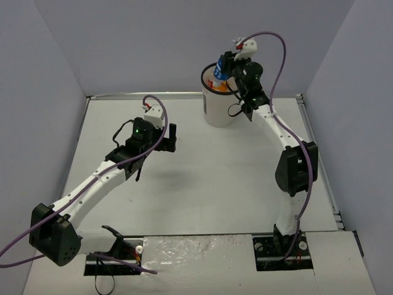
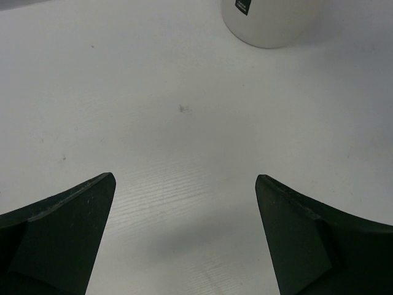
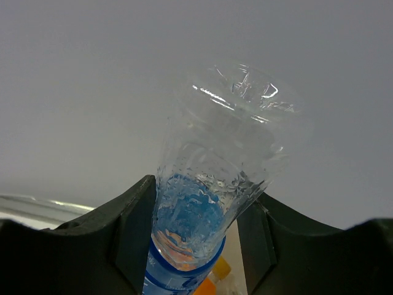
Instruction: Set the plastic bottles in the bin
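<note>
Blue-label bottle (image 3: 227, 153), grasped in the right claw (image 3: 198, 212), hangs over the far-edge bin (image 1: 215, 114), orange bottle (image 1: 215, 83) already inside; left claw (image 2: 184, 178) released, worktop (image 1: 215, 184) shows no others.

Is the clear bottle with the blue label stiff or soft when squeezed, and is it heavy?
The bottle is probably soft: its thin wall looks crinkled in the right pincer. Likely light: it appears empty.
</note>
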Motion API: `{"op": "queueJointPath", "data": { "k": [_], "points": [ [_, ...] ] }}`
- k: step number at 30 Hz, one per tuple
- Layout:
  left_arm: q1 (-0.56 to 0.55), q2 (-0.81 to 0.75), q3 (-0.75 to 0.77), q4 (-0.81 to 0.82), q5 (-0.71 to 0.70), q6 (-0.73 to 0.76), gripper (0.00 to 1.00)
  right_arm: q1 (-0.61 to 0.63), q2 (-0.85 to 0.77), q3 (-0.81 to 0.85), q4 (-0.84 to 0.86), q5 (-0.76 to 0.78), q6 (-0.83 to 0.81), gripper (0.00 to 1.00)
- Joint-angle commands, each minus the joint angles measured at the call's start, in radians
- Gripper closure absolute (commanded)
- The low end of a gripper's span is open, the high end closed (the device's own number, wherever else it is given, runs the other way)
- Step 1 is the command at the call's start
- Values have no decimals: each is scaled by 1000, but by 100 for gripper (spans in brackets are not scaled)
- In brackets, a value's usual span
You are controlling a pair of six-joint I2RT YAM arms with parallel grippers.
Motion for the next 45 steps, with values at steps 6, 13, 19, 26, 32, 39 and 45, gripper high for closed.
{"op": "queueJointPath", "data": {
  "k": [6,13,19,26,32,39,45],
  "points": [
    [54,10,69,4,-16,-34,3,26,119,40,60,-37,-145,70],
    [67,30,78,-5,1,-40,3,26,163,28,28,-2,-175,44],
    [71,26,80,-11,1,-46,3,17,172,58,12,84,-114,40],
    [72,30,67,-3,16,-58,3,0,167,58,18,111,-30,24],
    [72,46,68,-5,37,-63,3,-1,131,65,4,136,-26,0],
    [71,51,65,1,52,-72,3,-6,77,107,-12,130,-35,0],
    [71,47,67,-5,47,-77,3,-7,36,139,-7,120,-45,0]
  ]
}}
